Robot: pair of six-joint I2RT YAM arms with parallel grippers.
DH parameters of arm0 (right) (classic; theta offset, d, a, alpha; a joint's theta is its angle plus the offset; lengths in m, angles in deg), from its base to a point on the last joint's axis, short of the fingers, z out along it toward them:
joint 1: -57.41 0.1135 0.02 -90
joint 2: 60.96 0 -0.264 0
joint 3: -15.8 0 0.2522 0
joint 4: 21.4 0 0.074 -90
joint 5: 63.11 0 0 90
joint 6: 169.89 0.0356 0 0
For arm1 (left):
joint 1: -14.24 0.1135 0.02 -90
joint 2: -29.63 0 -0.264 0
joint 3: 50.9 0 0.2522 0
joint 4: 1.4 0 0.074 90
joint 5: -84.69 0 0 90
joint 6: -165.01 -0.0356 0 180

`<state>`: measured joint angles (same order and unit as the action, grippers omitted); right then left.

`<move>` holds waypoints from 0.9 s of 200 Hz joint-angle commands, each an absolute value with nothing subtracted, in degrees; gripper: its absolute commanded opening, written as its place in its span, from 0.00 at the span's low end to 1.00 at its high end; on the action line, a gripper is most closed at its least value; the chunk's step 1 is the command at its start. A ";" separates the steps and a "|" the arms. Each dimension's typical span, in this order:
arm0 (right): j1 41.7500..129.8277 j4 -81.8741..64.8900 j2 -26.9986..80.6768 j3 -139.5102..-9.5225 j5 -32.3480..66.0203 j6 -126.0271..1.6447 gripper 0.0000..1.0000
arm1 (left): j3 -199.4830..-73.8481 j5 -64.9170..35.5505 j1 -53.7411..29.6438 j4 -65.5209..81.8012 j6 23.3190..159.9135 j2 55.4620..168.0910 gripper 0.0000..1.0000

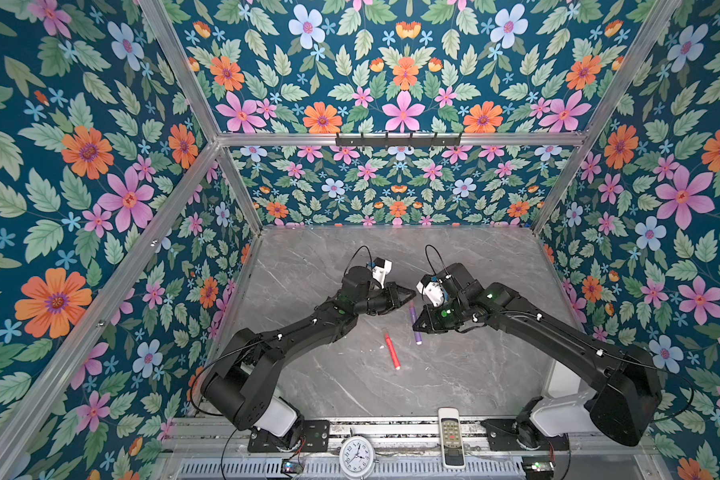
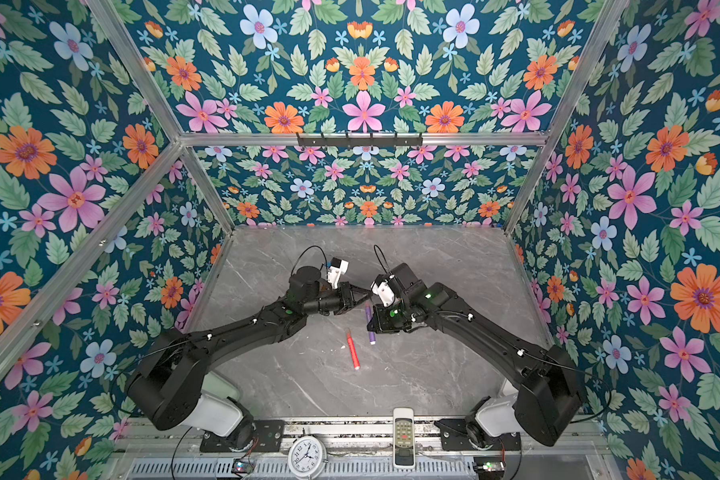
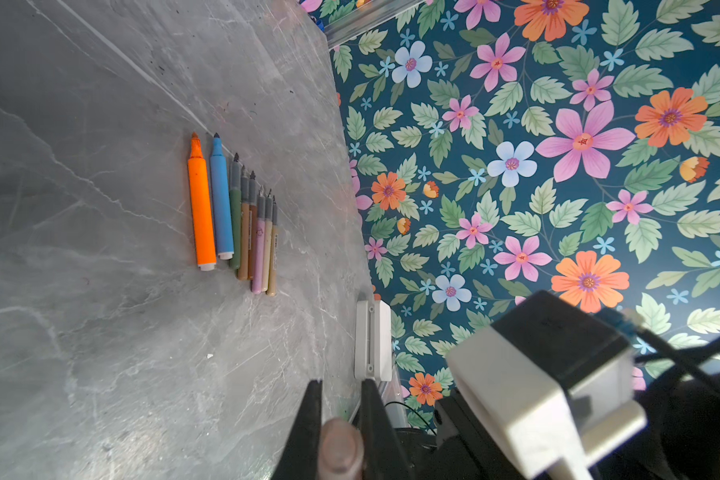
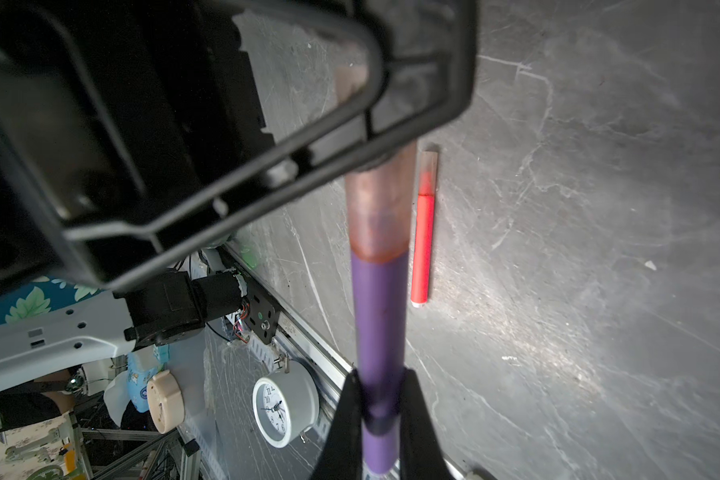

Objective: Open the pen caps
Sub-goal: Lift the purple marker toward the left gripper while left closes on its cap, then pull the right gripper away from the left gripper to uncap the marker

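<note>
A purple pen (image 4: 381,332) is held off the table between both grippers. My right gripper (image 4: 381,374) is shut on its body, seen in both top views (image 1: 416,328) (image 2: 371,328). The pen's translucent reddish cap (image 4: 377,208) sits on its far end. My left gripper (image 3: 341,383) is shut on that cap (image 3: 341,449), also in a top view (image 1: 410,296). A red pen (image 1: 391,351) with its clear cap (image 4: 428,170) on lies on the table nearby. Several uncapped pens (image 3: 233,216) lie in a row in the left wrist view.
The grey marble table (image 1: 474,374) is walled by floral panels. A white remote (image 1: 451,436) and a white clock (image 1: 356,455) sit on the front rail. A white bracket (image 3: 373,340) stands at the table edge beyond the left gripper.
</note>
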<state>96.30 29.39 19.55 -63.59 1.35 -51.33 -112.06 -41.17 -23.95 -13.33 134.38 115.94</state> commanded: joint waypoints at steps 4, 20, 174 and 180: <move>96.34 27.44 19.97 -64.22 2.46 -51.39 0.03 | -111.96 -42.75 -24.07 -14.18 133.89 115.51 0.20; 96.34 27.60 20.16 -64.41 2.54 -51.42 0.02 | -111.93 -42.58 -24.05 -14.18 133.92 115.51 0.29; 95.91 28.06 20.87 -65.12 3.97 -51.46 0.32 | -111.78 -43.81 -24.13 -15.76 134.34 116.00 0.00; 95.58 27.90 21.50 -65.53 3.87 -51.28 0.32 | -111.69 -43.81 -24.14 -15.85 134.35 115.88 0.00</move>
